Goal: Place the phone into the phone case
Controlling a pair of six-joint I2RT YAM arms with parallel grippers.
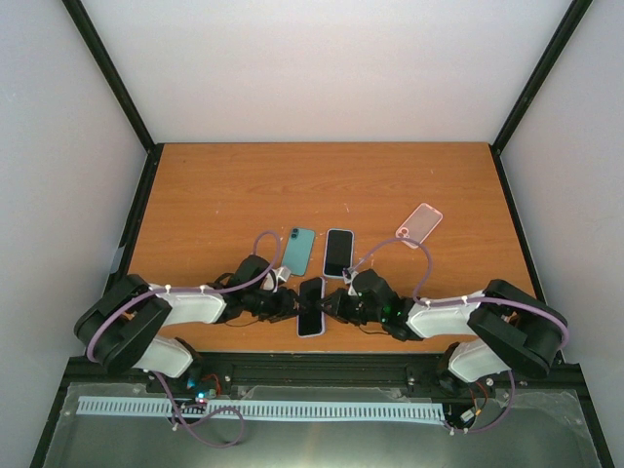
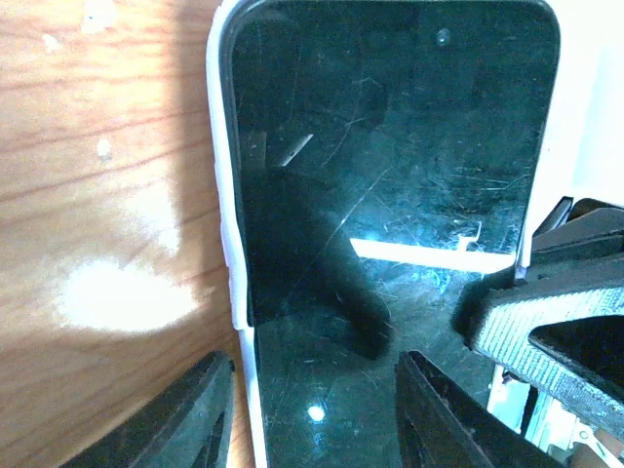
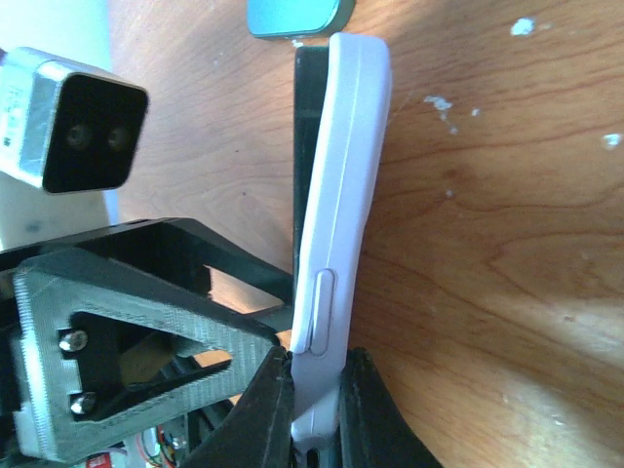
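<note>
Phone (image 2: 390,195) partly in white case (image 3: 336,195); right fingers (image 3: 265,419) clamp case end

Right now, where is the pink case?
In the top view the pink case lies on the right side of the table, just right of the black phone and beyond the right arm.

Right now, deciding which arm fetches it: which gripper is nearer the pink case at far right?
Right. The right gripper is at the right edge of the white phone case, with the pink case beyond it, far right; the left gripper is on the other edge, farther away.
</note>
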